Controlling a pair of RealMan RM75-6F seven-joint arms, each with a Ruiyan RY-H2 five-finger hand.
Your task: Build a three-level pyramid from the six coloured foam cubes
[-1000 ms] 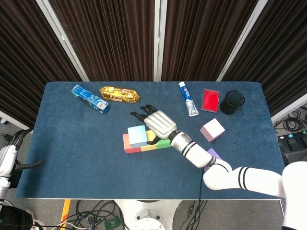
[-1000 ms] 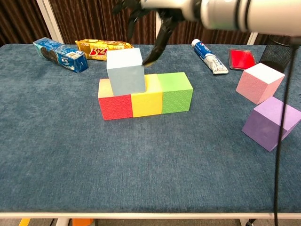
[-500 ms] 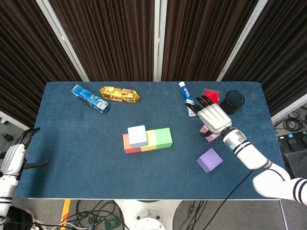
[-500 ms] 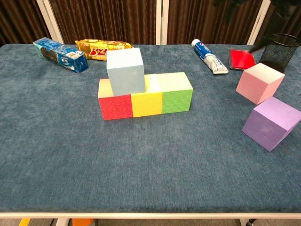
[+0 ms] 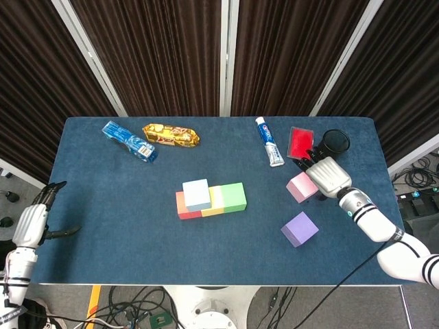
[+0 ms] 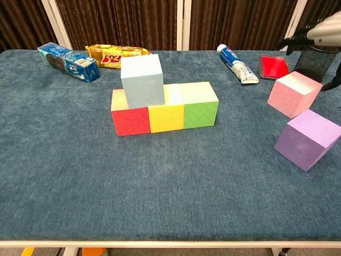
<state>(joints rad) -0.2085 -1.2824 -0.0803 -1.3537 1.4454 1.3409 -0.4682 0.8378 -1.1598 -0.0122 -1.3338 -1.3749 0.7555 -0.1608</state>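
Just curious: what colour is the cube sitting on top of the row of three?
Pale blue cube; the chest view shows it best.

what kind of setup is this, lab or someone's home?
Likely a lab test cell: blue-covered table backed by dark curtains, loose cables on the floor beneath, and staged props such as foam cubes.

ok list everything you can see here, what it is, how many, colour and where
base cubes: 3, red, yellow, green, row at table centre
light blue cube: 1, on red and yellow cubes
pink cube: 1, right side, tilted
purple cube: 1, right front, tilted
biscuit pack: 1, blue, back left
snack bar: 1, gold, back left
toothpaste tube: 1, white and blue, back
flat box: 1, red, back right
mesh cup: 1, black, back right
table: 1, blue cloth
left hand: 1, off table's left edge
right hand: 1, over pink cube
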